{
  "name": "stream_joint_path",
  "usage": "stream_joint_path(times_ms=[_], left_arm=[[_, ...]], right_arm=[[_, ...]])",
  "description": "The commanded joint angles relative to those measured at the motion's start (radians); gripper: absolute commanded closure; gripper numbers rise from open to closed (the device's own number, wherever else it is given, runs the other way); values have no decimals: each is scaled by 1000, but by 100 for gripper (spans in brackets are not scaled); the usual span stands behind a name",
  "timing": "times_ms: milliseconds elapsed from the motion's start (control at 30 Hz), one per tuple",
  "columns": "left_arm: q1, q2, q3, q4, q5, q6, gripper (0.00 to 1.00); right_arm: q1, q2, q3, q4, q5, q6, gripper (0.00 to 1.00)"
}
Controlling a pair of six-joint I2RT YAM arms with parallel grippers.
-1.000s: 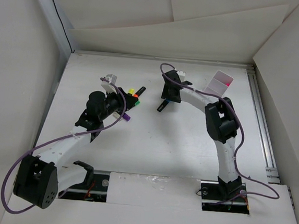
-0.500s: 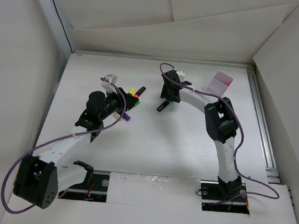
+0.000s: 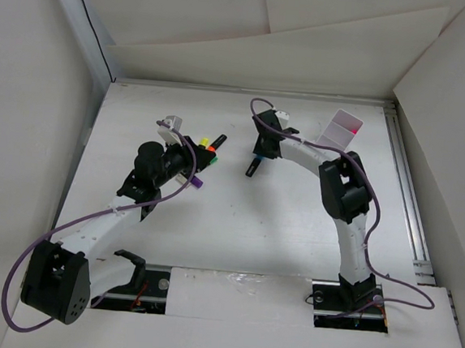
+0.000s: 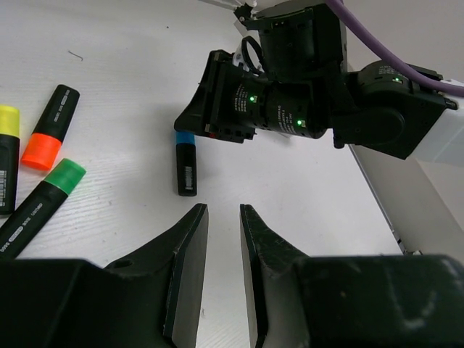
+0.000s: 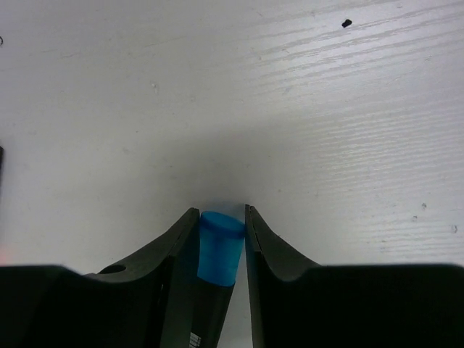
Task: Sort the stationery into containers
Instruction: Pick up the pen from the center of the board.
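Observation:
My right gripper (image 5: 217, 212) is shut on the blue cap of a black highlighter (image 5: 220, 250), low at the table top. In the top view this right gripper (image 3: 259, 153) is at centre back and the marker's body (image 3: 252, 167) sticks out below it. My left gripper (image 4: 223, 209) is open by a narrow gap and empty; in the top view this left gripper (image 3: 194, 164) is beside a cluster of markers. The cluster has yellow (image 3: 205, 141), orange (image 3: 212, 147), green (image 3: 213, 161) and purple (image 3: 196, 184) caps. The pale tray (image 3: 336, 130) stands at the back right.
White walls close in the table on the left, back and right. A metal rail (image 3: 410, 198) runs along the right edge. The right arm's wrist (image 4: 290, 94) fills the top of the left wrist view, above the blue-capped marker (image 4: 186, 163).
The right wrist has shifted very slightly at the blue-capped marker. The left arm and the other markers have not moved.

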Motion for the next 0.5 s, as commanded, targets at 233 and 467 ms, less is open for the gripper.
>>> stream_joint_path(times_ms=[233, 467], left_arm=[[-3, -20, 2, 57, 20, -3, 79], [-3, -20, 2, 57, 20, -12, 79]], right_arm=[[10, -115, -60, 92, -63, 14, 96], [-84, -221, -32, 93, -40, -19, 96]])
